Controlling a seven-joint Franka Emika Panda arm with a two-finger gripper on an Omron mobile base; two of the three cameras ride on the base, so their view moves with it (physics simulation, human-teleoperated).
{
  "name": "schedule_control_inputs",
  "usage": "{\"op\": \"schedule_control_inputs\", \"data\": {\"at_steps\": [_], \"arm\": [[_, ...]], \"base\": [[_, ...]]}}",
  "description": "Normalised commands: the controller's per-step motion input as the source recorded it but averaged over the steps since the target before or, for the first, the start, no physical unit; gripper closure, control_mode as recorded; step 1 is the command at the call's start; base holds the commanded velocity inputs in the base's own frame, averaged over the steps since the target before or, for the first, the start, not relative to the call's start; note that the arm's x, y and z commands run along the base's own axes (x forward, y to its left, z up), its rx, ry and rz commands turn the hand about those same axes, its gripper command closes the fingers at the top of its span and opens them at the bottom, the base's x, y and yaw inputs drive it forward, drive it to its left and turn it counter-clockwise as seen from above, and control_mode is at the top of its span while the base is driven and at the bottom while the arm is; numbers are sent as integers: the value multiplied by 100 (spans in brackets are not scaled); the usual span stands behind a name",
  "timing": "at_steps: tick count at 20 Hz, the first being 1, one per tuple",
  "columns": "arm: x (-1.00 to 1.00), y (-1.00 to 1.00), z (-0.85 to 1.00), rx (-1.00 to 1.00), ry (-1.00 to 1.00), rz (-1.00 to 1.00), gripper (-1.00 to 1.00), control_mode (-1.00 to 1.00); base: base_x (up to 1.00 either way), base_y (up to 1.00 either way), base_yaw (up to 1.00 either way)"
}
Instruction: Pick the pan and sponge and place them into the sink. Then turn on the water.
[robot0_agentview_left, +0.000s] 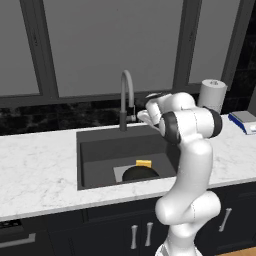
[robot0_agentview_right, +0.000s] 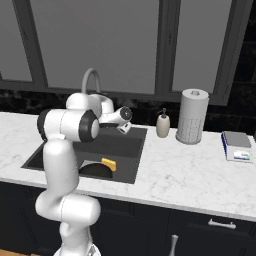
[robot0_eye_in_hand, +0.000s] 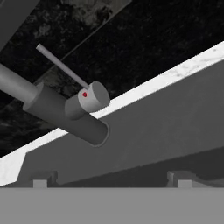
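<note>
The black pan (robot0_agentview_left: 140, 173) (robot0_agentview_right: 95, 171) lies at the bottom of the dark sink (robot0_agentview_left: 95, 160) (robot0_agentview_right: 127, 145). The yellow sponge (robot0_agentview_left: 144, 163) (robot0_agentview_right: 109, 163) rests beside it in the basin. My gripper (robot0_agentview_left: 141, 117) (robot0_eye_in_hand: 112, 183) hovers over the sink's back edge, right next to the grey arched faucet (robot0_agentview_left: 125, 97) (robot0_agentview_right: 91, 80). Its jaws are open and hold nothing. In the hand view the faucet base (robot0_eye_in_hand: 65, 116) and its thin lever handle (robot0_eye_in_hand: 61, 65) lie just ahead of the fingertips (robot0_eye_in_hand: 40, 183). No water runs from the spout.
A paper towel roll (robot0_agentview_left: 212, 95) (robot0_agentview_right: 192, 116) and a soap bottle (robot0_agentview_right: 162, 125) stand on the marble counter right of the sink. A blue-and-white flat scale (robot0_agentview_left: 243, 120) (robot0_agentview_right: 236, 146) lies further right. Dark backsplash and windows rise behind the faucet.
</note>
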Motion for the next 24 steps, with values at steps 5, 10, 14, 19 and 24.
{"op": "schedule_control_inputs", "data": {"at_steps": [5, 10, 14, 19, 24], "arm": [[38, 3, 0, 3, 0, -1, -100, -100], [38, 3, 0, 2, 0, -1, -100, -100], [30, 11, 0, 1, 0, 0, -100, -100], [31, 17, 0, 0, 0, 0, -100, -100], [34, 10, 0, 0, 0, 0, -100, -100]], "base": [[0, 0, 0], [0, 0, 0], [0, 0, 0], [0, 0, 0], [0, 0, 0]]}}
